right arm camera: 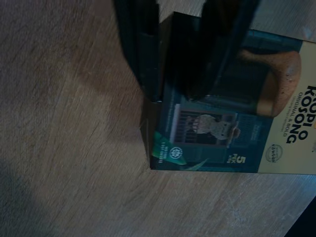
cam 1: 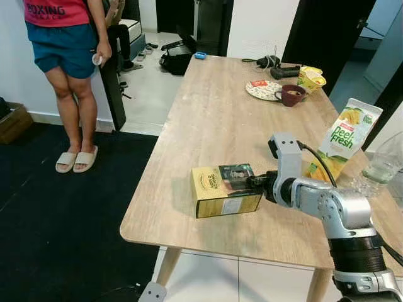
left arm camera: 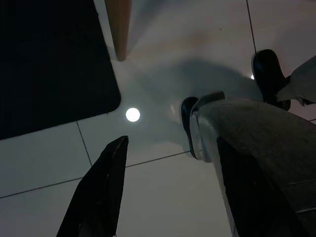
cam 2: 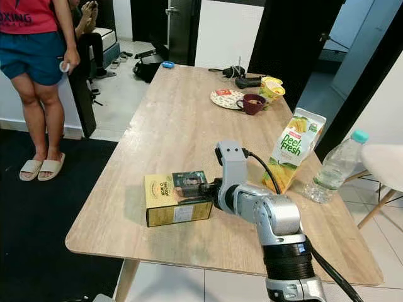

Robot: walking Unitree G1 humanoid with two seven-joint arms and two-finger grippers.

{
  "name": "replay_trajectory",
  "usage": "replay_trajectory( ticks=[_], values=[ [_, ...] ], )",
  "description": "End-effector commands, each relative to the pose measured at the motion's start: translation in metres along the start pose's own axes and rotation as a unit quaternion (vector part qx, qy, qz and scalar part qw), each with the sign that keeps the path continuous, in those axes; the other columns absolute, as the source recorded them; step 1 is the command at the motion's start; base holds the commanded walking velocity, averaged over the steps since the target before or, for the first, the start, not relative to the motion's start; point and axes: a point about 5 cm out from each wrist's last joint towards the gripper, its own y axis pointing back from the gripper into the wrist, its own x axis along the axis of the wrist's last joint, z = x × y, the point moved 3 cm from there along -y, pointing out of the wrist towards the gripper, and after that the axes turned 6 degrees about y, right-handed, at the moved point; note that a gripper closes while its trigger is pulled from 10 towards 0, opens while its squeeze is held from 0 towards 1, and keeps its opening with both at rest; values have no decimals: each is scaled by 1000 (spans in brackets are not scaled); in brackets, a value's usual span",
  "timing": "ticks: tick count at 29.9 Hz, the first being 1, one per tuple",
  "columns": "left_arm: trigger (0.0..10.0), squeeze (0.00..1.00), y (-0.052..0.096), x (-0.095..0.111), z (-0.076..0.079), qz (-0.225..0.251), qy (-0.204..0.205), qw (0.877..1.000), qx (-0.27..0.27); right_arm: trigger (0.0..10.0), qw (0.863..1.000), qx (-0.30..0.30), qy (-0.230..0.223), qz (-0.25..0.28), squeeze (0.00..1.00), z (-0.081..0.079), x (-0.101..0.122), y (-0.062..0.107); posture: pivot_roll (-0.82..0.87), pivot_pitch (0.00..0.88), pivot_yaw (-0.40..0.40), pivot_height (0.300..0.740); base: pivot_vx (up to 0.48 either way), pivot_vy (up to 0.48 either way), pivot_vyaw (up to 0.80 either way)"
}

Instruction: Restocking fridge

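Here, in the left eye view, the right hand is reaching to the yellow and teal coffee box lying near the front edge of the pale wood-grain tabletop. At two o'clock from the box, a glossy Peel Fresh juice carton is standing beside a clear plastic water bottle.

In the right eye view, a maroon mug and patterned plate are sitting at the far end.

In the left wrist view, the left hand is hanging idle over white floor tiles, fingers spread wide.

In the right wrist view, the black fingers are straddling the cardboard box's corner, one on each side; whether they are pressing it I cannot tell. Squeezing the flat faces squarely should be preventing slips.
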Motion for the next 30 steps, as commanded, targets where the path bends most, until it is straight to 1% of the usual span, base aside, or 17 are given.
replay_trajectory(
  ticks=[1,11,14,15,16,18,19,20,21,22,23,24,25,26,28,29,30],
  values=[
    [10000,0,0,-30,32,-53,8,998,-46,0,997,7,-20,-74,0,-2,-34,-8,1,0,-154,740,0,0,0],
    [10000,0,0,-31,30,-53,7,998,-44,0,998,8,-39,-51,0,-4,-28,-9,0,0,-149,740,0,0,0],
    [10000,0,0,-31,30,-53,7,998,-43,0,998,15,-57,-25,0,-6,-20,-11,1,0,-148,740,0,0,0],
    [10000,0,0,-31,30,-53,7,998,-43,0,998,15,-57,-25,0,-6,-20,-11,1,0,-148,740,0,0,0],
    [10000,0,0,-31,30,-53,7,998,-43,0,997,26,-68,-4,0,-9,-13,-11,2,0,-146,740,0,0,0],
    [10000,0,1,-31,30,-53,6,998,-43,0,990,60,-104,69,0,-15,12,-9,2,0,-145,740,0,0,0],
    [10000,0,1,-31,30,-53,6,998,-43,0,990,60,-104,69,0,-15,12,-9,2,0,-145,740,0,0,0],
    [10000,0,0,-31,30,-53,6,998,-43,2039,983,73,-123,115,0,-16,26,-5,4,0,-144,740,0,0,0],
    [10000,0,0,-31,30,-53,6,998,-43,10000,976,76,-138,148,0,-14,37,-2,5,0,-141,740,0,0,0],
    [10000,0,0,-31,30,-53,6,998,-43,10000,966,75,-161,186,0,-9,48,2,7,0,-138,740,0,0,0],
    [10000,0,0,-30,29,-53,6,998,-43,10000,959,73,-176,209,0,-5,55,5,7,0,-138,740,0,0,0],
    [10000,0,0,-30,29,-52,6,998,-42,10000,954,59,-183,231,0,4,59,8,10,0,-136,740,0,0,0],
    [10000,0,0,-30,29,-52,5,998,-42,10000,950,50,-186,244,0,9,61,10,10,0,-136,740,0,0,0],
    [10000,0,0,-29,28,-51,5,998,-41,10000,949,32,-184,255,0,18,61,11,10,0,-136,740,0,0,0],
    [10000,0,0,-28,27,-50,5,998,-39,10000,943,-11,-194,270,0,38,57,12,13,0,-133,740,0,0,0],
    [10000,0,0,-28,27,-50,5,998,-39,10000,943,-11,-194,270,0,38,57,12,13,0,-133,740,0,0,0],
    [10000,0,0,-28,26,-49,5,998,-38,10000,939,-27,-204,276,0,47,54,13,14,0,-129,740,0,0,0]
  ],
)
